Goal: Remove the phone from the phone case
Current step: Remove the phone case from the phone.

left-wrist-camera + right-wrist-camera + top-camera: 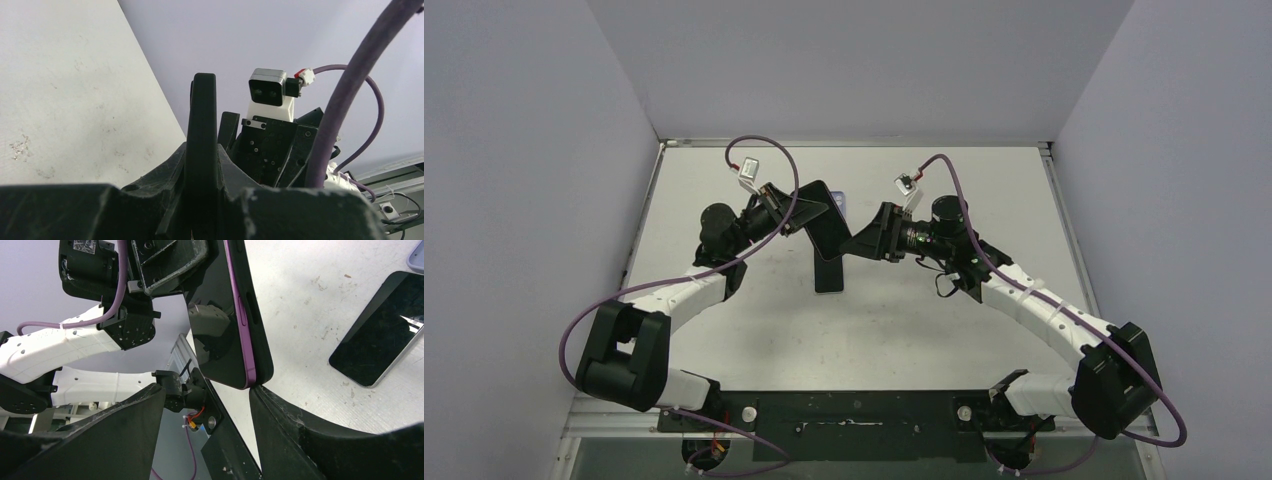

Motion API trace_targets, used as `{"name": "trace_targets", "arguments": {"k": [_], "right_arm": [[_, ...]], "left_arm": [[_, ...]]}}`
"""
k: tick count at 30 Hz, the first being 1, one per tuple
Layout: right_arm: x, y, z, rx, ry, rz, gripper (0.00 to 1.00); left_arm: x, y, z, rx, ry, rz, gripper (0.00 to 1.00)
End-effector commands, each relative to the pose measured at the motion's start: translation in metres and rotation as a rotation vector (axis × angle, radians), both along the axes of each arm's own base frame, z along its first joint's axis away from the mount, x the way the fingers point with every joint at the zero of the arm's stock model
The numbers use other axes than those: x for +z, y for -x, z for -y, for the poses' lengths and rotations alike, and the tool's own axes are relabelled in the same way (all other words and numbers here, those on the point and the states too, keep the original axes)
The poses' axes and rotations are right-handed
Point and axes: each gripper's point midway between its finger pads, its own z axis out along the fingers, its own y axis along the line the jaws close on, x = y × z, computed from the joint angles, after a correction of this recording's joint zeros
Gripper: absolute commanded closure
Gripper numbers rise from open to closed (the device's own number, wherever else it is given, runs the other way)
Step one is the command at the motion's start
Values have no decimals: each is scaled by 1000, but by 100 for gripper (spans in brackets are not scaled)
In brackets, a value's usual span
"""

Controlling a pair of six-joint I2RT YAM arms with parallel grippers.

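The phone (pixel 220 315) has a dark screen and a purple edge. It sits in a black phone case (pixel 261 347) and is held roughly flat above the table. My left gripper (pixel 809 215) is shut on the upper part of the cased phone (pixel 827 228). In the left wrist view the case's edge (pixel 202 120) stands pinched between the fingers of that gripper (pixel 202 150). My right gripper (pixel 206 389) is open at the phone's bottom end. Its right finger (pixel 280 415) touches the case's bottom corner and its left finger (pixel 135 415) stands well apart. In the top view the right gripper (pixel 864 243) is beside the phone.
A second dark phone (pixel 385 330) with a silver edge lies flat on the white table (pixel 310 300), under the held one (pixel 827 272). A pale lavender object (pixel 417 257) lies behind it. Grey walls enclose the table on three sides.
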Motion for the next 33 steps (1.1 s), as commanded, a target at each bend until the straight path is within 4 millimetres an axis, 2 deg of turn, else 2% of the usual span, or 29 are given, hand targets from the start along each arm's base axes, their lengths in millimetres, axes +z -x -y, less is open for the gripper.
{"name": "trace_targets", "arguments": {"k": [1,4,9,19,24,33], "right_arm": [[17,-8,-1,-15,-73,60,38],[14,-11,0,-22,-77,63,38],[22,-14,-1,-16,-116,84,39],[56,-9,-10,69,-206,164,42],[72,-5,-11,103,-265,209,43],[83,-3,-13,134,-343,236,47]], "left_arm": [[49,22,4,-43,106,136,100],[55,30,7,-69,141,129,100],[59,45,17,-115,169,114,100],[25,55,49,-134,-33,120,100],[17,59,50,-152,15,79,100],[37,70,56,-186,115,109,100]]}}
